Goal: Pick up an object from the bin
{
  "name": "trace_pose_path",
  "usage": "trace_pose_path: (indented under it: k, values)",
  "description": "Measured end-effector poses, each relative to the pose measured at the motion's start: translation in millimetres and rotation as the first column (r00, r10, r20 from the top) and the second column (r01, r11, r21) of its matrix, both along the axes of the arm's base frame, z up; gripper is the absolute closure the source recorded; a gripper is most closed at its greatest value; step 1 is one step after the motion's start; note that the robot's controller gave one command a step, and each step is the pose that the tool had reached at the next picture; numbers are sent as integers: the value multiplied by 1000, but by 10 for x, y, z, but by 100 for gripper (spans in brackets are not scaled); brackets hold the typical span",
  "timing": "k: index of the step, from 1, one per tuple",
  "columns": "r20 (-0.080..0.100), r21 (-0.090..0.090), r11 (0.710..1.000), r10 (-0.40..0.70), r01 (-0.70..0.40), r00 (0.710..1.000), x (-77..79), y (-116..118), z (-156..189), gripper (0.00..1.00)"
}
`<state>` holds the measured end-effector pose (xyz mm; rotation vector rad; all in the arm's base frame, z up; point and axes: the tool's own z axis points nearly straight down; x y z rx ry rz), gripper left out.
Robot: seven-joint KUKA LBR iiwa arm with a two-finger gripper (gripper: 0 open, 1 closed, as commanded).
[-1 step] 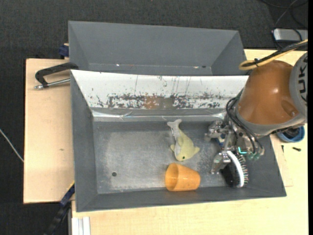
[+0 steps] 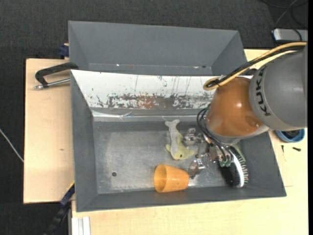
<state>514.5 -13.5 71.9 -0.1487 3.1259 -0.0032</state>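
- Grey metal bin (image 2: 98, 146) has a few loose items in the lower right part of its floor.
- Gripper (image 2: 198, 159) sits low over the floor, right of frame centre, below the orange wrist cover (image 2: 230, 109).
- Gripper opening: cannot be determined from this angle. Whether any item is held cannot be told either.
- Pale yellow-white toy figure (image 2: 175, 142) lies just left of the gripper, near frame centre. Contact cannot be confirmed.
- Orange cup (image 2: 170, 178) lies on its side, just below and left of the gripper, near the bin's lower wall.
- Black brush (image 2: 235, 170) with white bristles lies just right of the gripper.
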Motion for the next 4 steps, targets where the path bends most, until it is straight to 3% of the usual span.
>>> trace_pose_path:
  k: [1,2,3,4]
  values:
    - [3,4,999,53,-53,999,144,584,1243,0]
    - [0,3,947,320,-320,947,320,399,7,0]
    - [14,0,947,321,-321,947,359,412,60,100]
    - [0,-5,722,692,-692,722,294,760,1567,100]
